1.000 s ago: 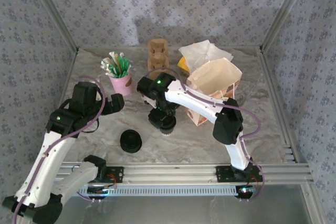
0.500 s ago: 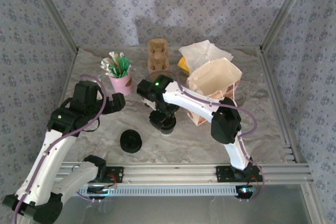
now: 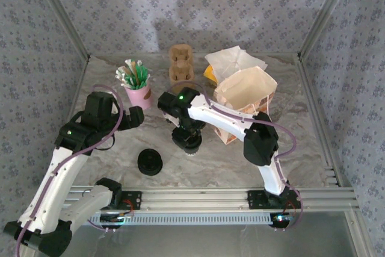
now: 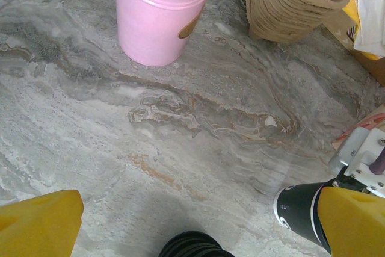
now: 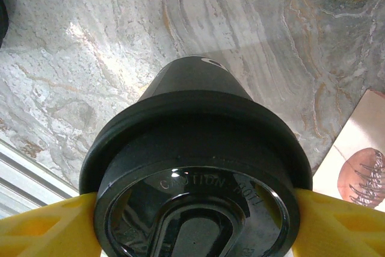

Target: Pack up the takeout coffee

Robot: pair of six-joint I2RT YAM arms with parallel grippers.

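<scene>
The small dark paper cup with a round black plastic lid [image 5: 198, 148] stands upright on the grey marbled bench [image 5: 72, 58], near the open brown paper bag [image 3: 245, 91]. The right claw [image 5: 195, 206] clasps its lid rim between 2 yellow fingers [image 5: 42, 227]. The left claw [image 4: 198, 209] hangs wide and empty.

Left fingers [image 4: 36, 222] wide apart; right fingers [image 5: 37, 228] against the takeout coffee [image 5: 198, 142]
</scene>
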